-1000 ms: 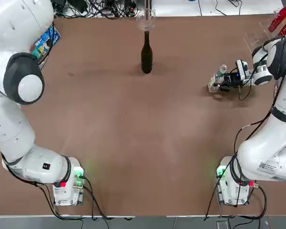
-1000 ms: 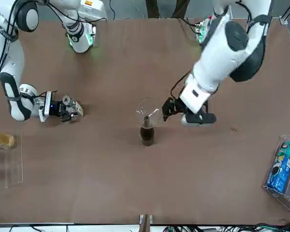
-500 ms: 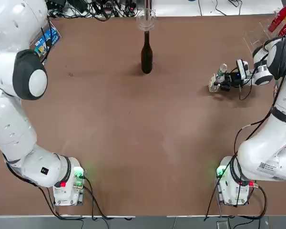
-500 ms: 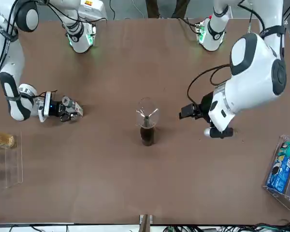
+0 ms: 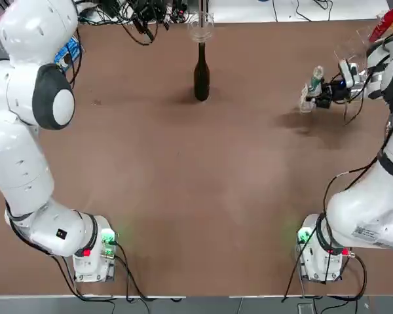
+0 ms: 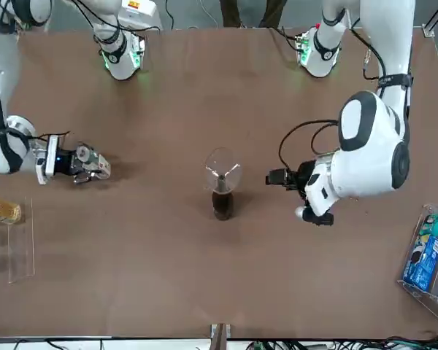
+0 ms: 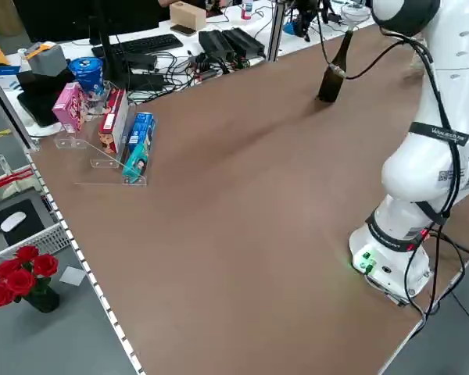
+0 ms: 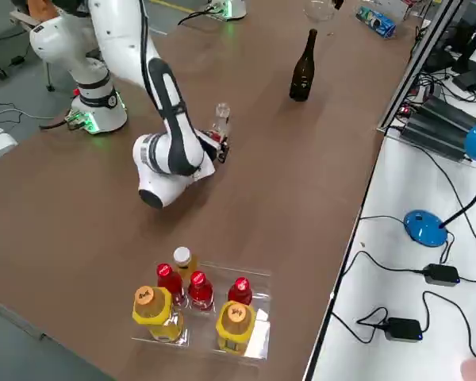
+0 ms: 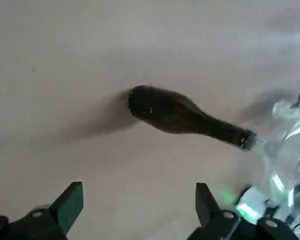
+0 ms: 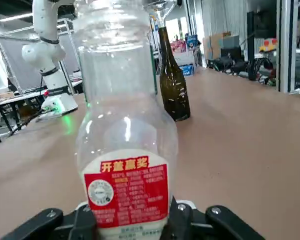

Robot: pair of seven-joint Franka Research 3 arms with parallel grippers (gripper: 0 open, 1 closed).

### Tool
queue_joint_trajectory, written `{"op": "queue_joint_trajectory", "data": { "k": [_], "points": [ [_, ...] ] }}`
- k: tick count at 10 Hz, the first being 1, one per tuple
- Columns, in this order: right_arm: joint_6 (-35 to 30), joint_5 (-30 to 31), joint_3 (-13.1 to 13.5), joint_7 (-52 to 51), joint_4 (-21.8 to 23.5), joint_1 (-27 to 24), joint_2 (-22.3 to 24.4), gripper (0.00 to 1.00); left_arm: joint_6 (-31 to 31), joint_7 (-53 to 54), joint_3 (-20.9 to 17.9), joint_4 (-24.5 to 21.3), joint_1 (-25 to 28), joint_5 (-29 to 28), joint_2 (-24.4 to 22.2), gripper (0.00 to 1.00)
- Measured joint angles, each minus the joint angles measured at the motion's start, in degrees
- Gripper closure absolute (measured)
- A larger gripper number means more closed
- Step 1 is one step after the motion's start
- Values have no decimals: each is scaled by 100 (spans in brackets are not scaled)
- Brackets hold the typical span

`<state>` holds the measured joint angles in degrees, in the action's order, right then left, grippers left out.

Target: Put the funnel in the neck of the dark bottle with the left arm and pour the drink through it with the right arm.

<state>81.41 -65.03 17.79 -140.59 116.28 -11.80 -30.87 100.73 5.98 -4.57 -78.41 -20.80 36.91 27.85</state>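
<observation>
The dark bottle (image 5: 201,75) (image 6: 222,205) (image 8: 303,67) (image 10: 172,85) stands upright near the far edge. The clear funnel (image 5: 200,26) (image 6: 223,172) (image 10: 160,7) sits in its neck. My left gripper (image 6: 274,177) (image 9: 137,212) hangs open and empty on the bottle's left, apart from it. My right gripper (image 5: 324,95) (image 6: 80,160) (image 8: 214,147) is shut on the drink (image 5: 311,88) (image 6: 93,162) (image 8: 220,117) (image 10: 125,140), a small clear plastic bottle held upright by its base above the table at the far right.
A clear rack (image 8: 254,341) with red and yellow bottles (image 8: 197,302) (image 6: 1,211) stands at the right edge. A clear stand with snack boxes (image 6: 427,251) (image 7: 133,152) is at the left edge. Cables (image 5: 141,10) lie past the far edge.
The right gripper closed on the drink and lifted it off the table, toward the far right. The left arm drew back from the funnel to the bottle's left.
</observation>
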Motion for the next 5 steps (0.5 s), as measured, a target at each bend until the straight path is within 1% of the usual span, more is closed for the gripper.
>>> {"op": "queue_joint_trajectory", "data": {
  "k": [1,2,4,5],
  "points": [
    [67,197,1,549,-4,9,332,61,-11,990,-7,-73,28,0,52,1],
    [145,379,1,1136,-9,47,667,61,-13,1667,-4,-205,14,1,91,4],
    [320,745,-2,2264,-26,169,1259,61,-20,2372,37,-385,-40,1,87,6],
    [357,939,-5,2831,-56,214,1500,61,18,2608,103,-555,-43,3,47,6]
  ]
}}
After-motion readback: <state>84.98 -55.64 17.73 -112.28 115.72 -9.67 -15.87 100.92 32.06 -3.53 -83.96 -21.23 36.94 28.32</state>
